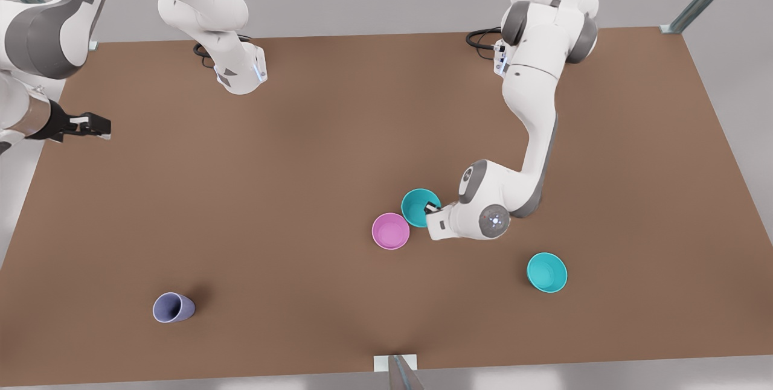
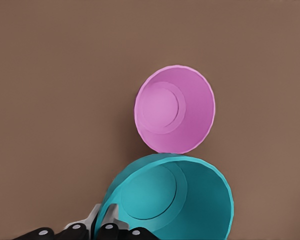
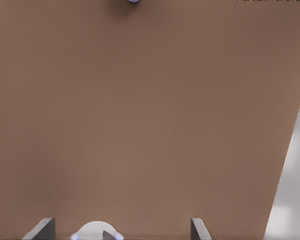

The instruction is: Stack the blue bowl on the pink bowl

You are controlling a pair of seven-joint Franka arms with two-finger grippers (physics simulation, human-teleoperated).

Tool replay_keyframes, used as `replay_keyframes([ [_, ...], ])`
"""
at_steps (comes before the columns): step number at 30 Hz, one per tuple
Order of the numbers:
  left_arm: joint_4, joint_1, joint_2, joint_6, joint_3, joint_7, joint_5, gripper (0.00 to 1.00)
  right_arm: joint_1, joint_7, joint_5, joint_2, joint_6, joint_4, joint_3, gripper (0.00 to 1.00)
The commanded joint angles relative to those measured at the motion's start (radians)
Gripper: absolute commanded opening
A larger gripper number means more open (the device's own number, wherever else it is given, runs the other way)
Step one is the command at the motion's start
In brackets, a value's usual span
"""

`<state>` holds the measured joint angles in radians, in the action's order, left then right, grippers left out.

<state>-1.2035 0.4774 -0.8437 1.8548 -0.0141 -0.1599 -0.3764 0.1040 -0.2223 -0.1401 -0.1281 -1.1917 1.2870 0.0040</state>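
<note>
Blue bowl [image 1: 419, 206] is held above the brown table [image 1: 241, 197], near the middle, and its edge touches or nearly touches the pink bowl [image 1: 391, 230]. The left wrist view shows the pink bowl [image 2: 174, 109] just past the blue bowl [image 2: 175, 197], both the right way up.

The left gripper [image 1: 432, 207] is at the blue bowl's rim, on the side away from the pink bowl. One finger [image 2: 109, 216] is inside the bowl and the other is outside, so the wall is pinched between them. The grip looks tight on the rim.

The right gripper [image 1: 90, 126] hangs far off at the front view's left edge, over the table side. It waits. Its fingers [image 3: 40, 229] are spread wide with nothing in them.

A lighter bowl [image 1: 546, 271] sits well apart toward the front view's right. A light purple cup [image 1: 173, 307] lies on its side far toward the front view's left. Neither one is in the way.

The step now seems to be lifting the blue bowl. To do it well, I think the arm should go straight up first, so the blue bowl does not bump the pink one and push it away. It should rise until its bottom is above the pink rim. Then it can slide over a little, until it is right above the pink bowl. The bowl hangs from one side, so it may tip. Going slowly and keeping it level should help it drop in neatly.
</note>
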Motion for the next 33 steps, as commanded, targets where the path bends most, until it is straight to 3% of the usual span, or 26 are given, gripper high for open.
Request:
replay_keyframes([
  [1,0.012,0.013,-0.021,0.112,0.003,0.770,-0.006,0.21,-0.001,-0.086,0.001,0.013,0.000,0.009,-0.001,1.00],
  [10,0.125,0.027,-0.094,0.178,0.046,0.881,-0.007,0.21,-0.003,-0.084,0.002,0.018,0.007,0.025,0.001,1.00],
  [31,0.108,0.046,-0.113,0.185,0.068,0.878,-0.001,0.21,-0.015,-0.066,0.001,0.007,0.012,0.038,-0.002,1.00],
  [32,0.108,0.044,-0.113,0.185,0.068,0.864,0.001,0.75,-0.015,-0.066,0.001,0.005,0.012,0.038,-0.002,1.00],
  [33,0.108,0.043,-0.110,0.184,0.068,0.861,0.005,1.00,-0.015,-0.066,0.001,0.005,0.012,0.038,-0.002,1.00],
])
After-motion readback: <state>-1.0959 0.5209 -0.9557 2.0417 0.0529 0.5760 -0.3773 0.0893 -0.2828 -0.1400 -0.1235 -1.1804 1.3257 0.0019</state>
